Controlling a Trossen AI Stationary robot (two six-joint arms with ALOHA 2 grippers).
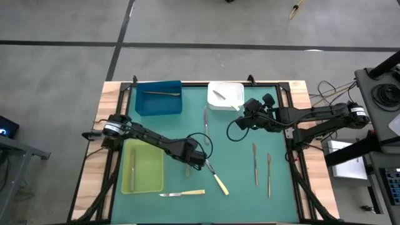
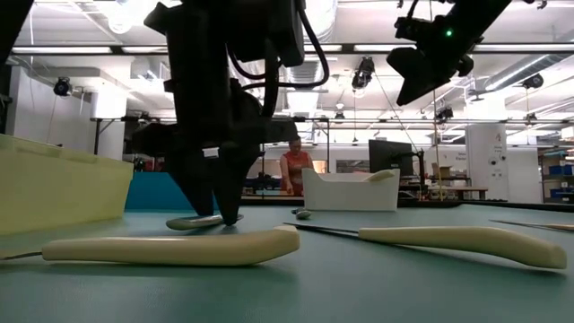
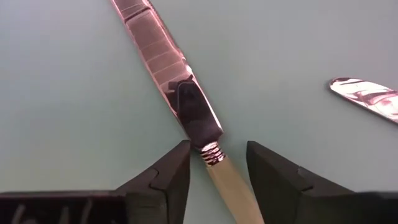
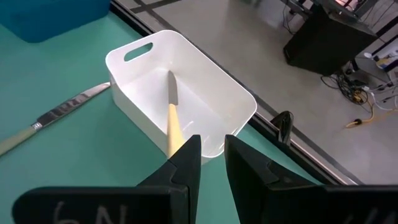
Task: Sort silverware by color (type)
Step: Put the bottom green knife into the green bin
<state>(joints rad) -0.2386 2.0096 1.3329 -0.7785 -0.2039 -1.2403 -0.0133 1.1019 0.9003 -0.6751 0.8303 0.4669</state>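
My left gripper [image 1: 204, 164] points down over the green mat, open. Its fingers stand on either side of a knife [image 3: 186, 99], at the ribbed collar [image 3: 211, 152] between the grey blade and the pale yellow handle [image 1: 220, 184]. I see no touch. A second pale-handled knife [image 1: 182, 194] lies flat near the table's near edge. Grey silverware [image 1: 254, 164] [image 1: 269, 174] [image 1: 205, 122] lies flat on the mat. My right gripper [image 4: 212, 155] hangs above the white tray [image 4: 186, 93], its fingers a narrow gap apart with nothing between them.
The blue tray [image 1: 159, 99] at the far side holds one utensil. The white tray [image 1: 226, 95] holds a pale-handled knife. The yellow-green tray [image 1: 143, 166] at the left holds a slim utensil. A grey utensil end [image 3: 367, 96] lies close beside my left gripper. A person stands in the room behind [image 2: 294, 166].
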